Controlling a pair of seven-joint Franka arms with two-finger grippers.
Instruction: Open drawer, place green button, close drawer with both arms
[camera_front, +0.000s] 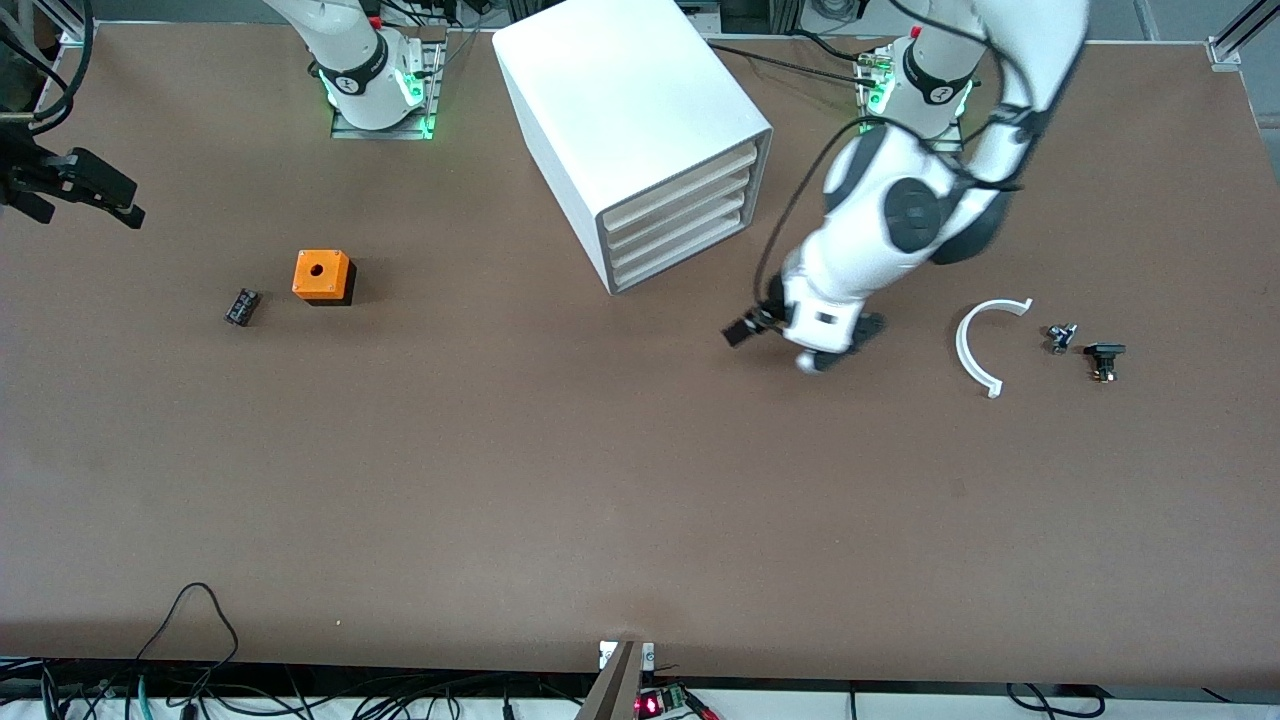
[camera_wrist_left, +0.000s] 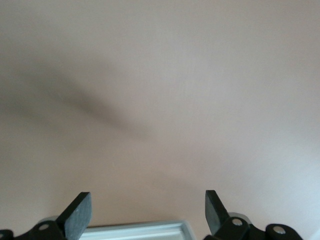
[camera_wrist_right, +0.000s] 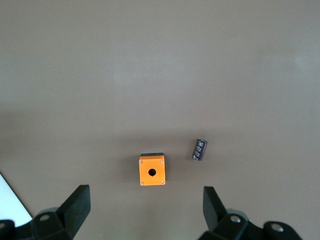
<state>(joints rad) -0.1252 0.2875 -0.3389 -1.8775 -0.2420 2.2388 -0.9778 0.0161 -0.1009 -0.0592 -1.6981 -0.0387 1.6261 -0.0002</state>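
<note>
Now the left gripper (camera_front: 748, 330) moves well above the table (camera_front: 600, 480) just in front of the cabinet (camera_front: 640, 140), its fingers (camera_wrist_left: 77, 212) spread with nothing between them. All four drawers (camera_front: 680, 222) sit shut. The button (camera_front: 1103, 360) lies toward the left arm's end, beside a smaller part (camera_front: 1060, 337) and a white arc (camera_front: 980, 345). At the right arm's end the right gripper (camera_front: 95, 195) waits, spread wide, above the orange box (camera_wrist_right: 152, 170) and black part (camera_wrist_right: 200, 149).
</note>
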